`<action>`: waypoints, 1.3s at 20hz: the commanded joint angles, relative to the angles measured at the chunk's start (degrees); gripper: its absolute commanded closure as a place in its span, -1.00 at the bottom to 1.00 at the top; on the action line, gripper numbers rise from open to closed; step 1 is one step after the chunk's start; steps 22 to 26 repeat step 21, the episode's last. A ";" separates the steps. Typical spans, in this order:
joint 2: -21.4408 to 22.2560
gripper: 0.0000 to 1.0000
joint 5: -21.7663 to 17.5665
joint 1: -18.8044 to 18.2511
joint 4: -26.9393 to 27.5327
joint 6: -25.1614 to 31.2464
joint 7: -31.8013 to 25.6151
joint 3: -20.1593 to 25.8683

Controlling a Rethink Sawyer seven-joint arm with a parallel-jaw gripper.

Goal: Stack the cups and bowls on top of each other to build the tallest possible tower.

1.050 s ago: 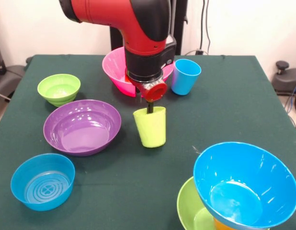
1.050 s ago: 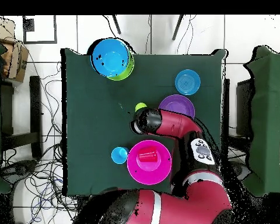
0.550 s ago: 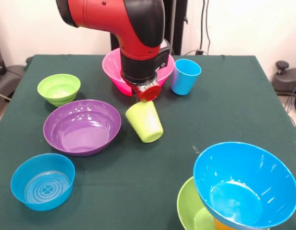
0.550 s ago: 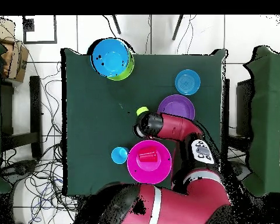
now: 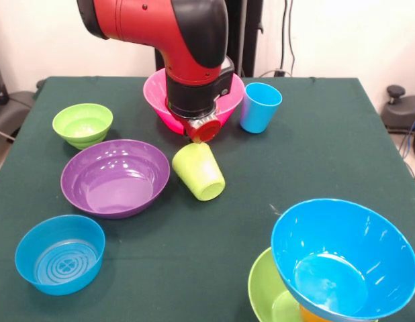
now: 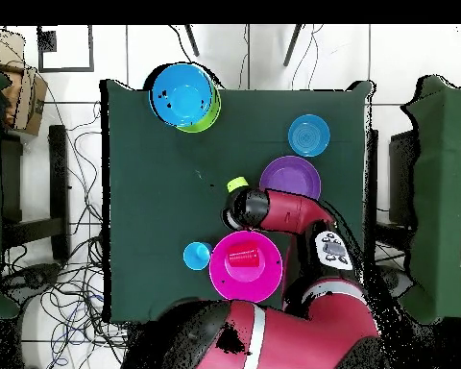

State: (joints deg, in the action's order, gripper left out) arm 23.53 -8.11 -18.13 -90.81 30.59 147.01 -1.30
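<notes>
tool point(image 5: 202, 131): my wrist end hangs just above the lime green cup; fingers hidden, can't tell whether open or gripping
lime green cup point(image 5: 198, 172): tilted over, base toward the near right, top end right under my tool; sits centre of the counter, just right of the purple bowl; overhead shows only a sliver of it point(image 6: 236, 183) past my arm
arm point(image 5: 167, 40): comes down from above, covers the middle of the pink bowl in the front view
pink bowl point(image 5: 154, 94): far centre, upright, behind my tool
red cup point(image 6: 243, 257): inside the pink bowl, seen only from overhead
light blue cup point(image 5: 260, 106): upright, just right of the pink bowl
purple bowl point(image 5: 115, 177): upright, left of centre
small lime green bowl point(image 5: 82, 124): far left, upright, just beyond the purple bowl
small blue bowl point(image 5: 60, 253): near left, ringed bottom visible inside
tower point(image 5: 335, 268): near right corner; large blue bowl point(image 5: 345, 258) tilted on top, orange cup point(image 5: 308, 314) just peeking under it, large lime green bowl point(image 5: 264, 292) at the bottom
counter point(image 5: 315, 147): dark green cloth, carries everything
</notes>
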 commanded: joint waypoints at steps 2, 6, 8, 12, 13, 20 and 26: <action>-0.91 1.00 -3.36 1.52 1.86 -2.89 -1.30 1.78; -0.81 1.00 -3.09 1.97 2.24 -2.58 -1.21 1.39; -0.95 1.00 -3.00 2.47 2.70 -2.44 -1.00 1.02; -1.24 -1.00 -2.91 3.46 3.84 -2.50 -0.81 0.06; -1.24 -1.00 -2.79 3.49 3.75 -2.95 -0.43 -0.02; -1.41 -1.00 -2.12 3.40 4.41 -1.54 -0.66 -0.02; -1.33 -1.00 -1.90 3.51 4.47 -1.45 -0.30 -0.14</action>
